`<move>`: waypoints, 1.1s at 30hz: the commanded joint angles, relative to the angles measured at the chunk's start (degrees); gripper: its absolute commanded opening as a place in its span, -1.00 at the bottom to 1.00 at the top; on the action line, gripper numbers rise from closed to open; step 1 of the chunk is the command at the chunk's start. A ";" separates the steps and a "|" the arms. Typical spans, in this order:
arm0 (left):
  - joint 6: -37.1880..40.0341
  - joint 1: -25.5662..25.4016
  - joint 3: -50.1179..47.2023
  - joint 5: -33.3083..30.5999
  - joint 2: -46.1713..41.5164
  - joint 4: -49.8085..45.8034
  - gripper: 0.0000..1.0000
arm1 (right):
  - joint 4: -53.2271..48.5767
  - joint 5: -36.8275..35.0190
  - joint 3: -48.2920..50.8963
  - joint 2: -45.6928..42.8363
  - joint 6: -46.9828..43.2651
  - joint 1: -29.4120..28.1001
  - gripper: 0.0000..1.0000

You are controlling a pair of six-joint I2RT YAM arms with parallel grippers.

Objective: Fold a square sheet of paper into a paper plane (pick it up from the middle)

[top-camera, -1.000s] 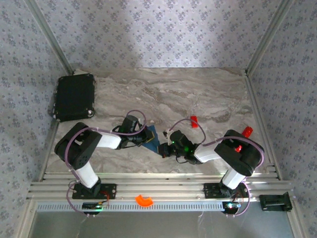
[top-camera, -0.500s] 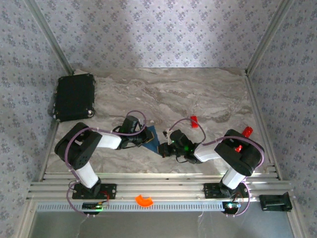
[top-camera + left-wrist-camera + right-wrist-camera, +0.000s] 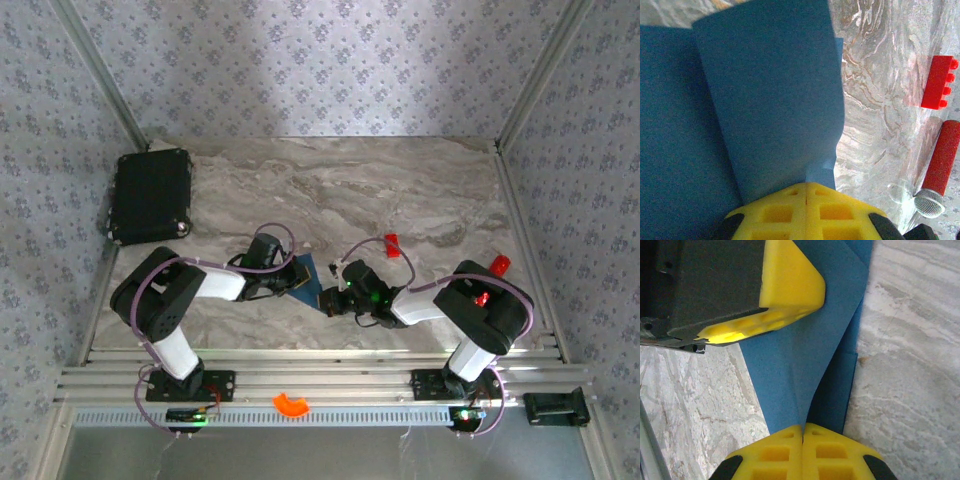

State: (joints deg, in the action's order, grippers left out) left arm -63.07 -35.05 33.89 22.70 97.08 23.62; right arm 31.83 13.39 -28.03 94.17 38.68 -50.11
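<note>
Nothing moved, red block point(image 3: 938, 82) near paper point(image 3: 770, 90)

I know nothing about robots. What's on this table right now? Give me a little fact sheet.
Paper: dark blue sheet, creased, layers overlapping, held between the two arms
Left jaws: shut on the sheet
Right jaws: shut on the sheet's fold
Surface: marbled table
Far left: black case
Right of middle: red block
Front rail: orange curved piece
</note>
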 commanded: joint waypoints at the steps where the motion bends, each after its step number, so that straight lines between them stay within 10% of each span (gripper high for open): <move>1: 1.38 0.28 0.47 -2.64 2.06 -5.27 -0.89 | -4.15 0.47 -0.38 1.81 1.07 0.02 -1.00; 33: 1.74 0.33 -0.31 -3.08 3.38 -6.40 -0.93 | -9.99 7.41 2.10 -3.63 3.59 0.35 -0.79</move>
State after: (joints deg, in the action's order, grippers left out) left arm -62.85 -35.00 34.57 23.35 97.65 22.74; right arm 25.41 18.26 -27.20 90.45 41.67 -49.36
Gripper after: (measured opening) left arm 0.044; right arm 0.096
